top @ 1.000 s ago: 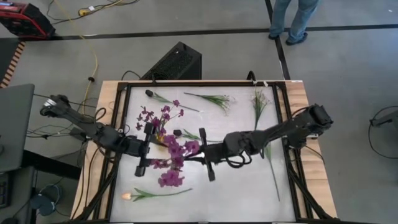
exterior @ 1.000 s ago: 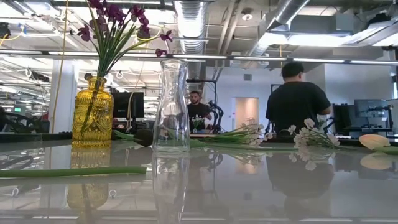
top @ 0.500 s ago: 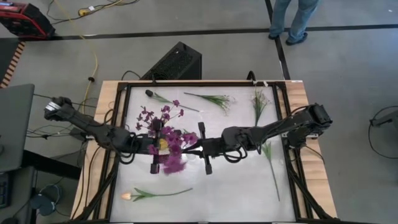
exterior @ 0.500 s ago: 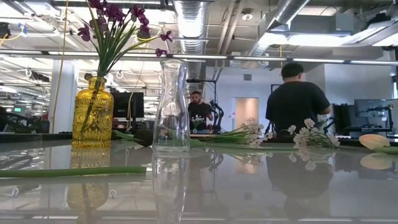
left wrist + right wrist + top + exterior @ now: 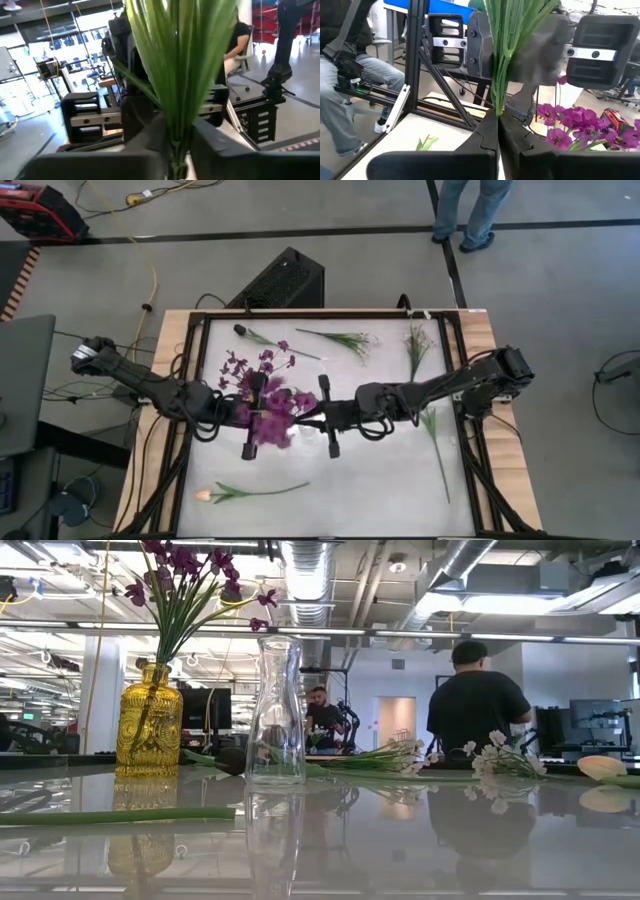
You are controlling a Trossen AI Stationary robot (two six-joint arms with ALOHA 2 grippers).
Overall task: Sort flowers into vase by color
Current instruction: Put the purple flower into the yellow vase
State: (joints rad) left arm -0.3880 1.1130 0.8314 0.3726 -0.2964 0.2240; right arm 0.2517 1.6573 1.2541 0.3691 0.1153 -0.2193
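Both grippers meet over the table's middle: the left gripper (image 5: 248, 417) and the right gripper (image 5: 327, 418) each have fingers clamped on the green stems of the purple flowers (image 5: 272, 420). No writing can be read.

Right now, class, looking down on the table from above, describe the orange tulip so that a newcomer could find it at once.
Start at the white table inside its black frame and go to the corner nearest the left arm's side, away from the vases. There lies the orange tulip, flat and alone, its green stem running toward the middle. It is the only pale orange bud; the other loose flowers are nearly black or white.
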